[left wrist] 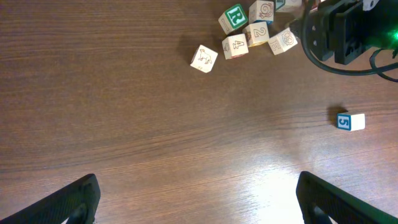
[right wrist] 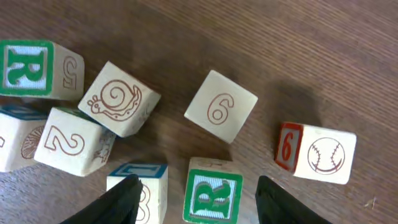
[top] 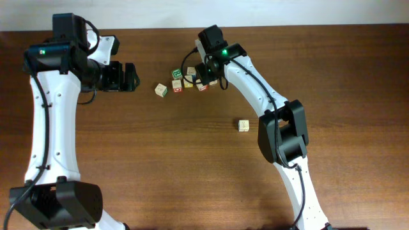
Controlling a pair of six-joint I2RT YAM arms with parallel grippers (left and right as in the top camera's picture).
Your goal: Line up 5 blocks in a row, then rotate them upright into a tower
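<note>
blocks (top: pixel 185 80): pale wooden cubes in a loose, skewed cluster at the far-centre of the table (top: pixel 192 166), not a straight line. Green R block (right wrist: pixel 25 68), snail block (right wrist: pixel 118 98) and 2 block (right wrist: pixel 67 143) are packed together, probably touching. 6 block (right wrist: pixel 221 107) sits apart and twisted, baseball block (right wrist: pixel 323 154) further off.

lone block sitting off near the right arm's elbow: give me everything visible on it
The lone block is a small pale wooden cube. In the left wrist view one face carries a blue-bordered 5, and the face beside it looks plain and pale. It rests flat on the brown table, not tilted, well apart from the other blocks. Nothing touches it. From overhead its print is too small to read.
</note>
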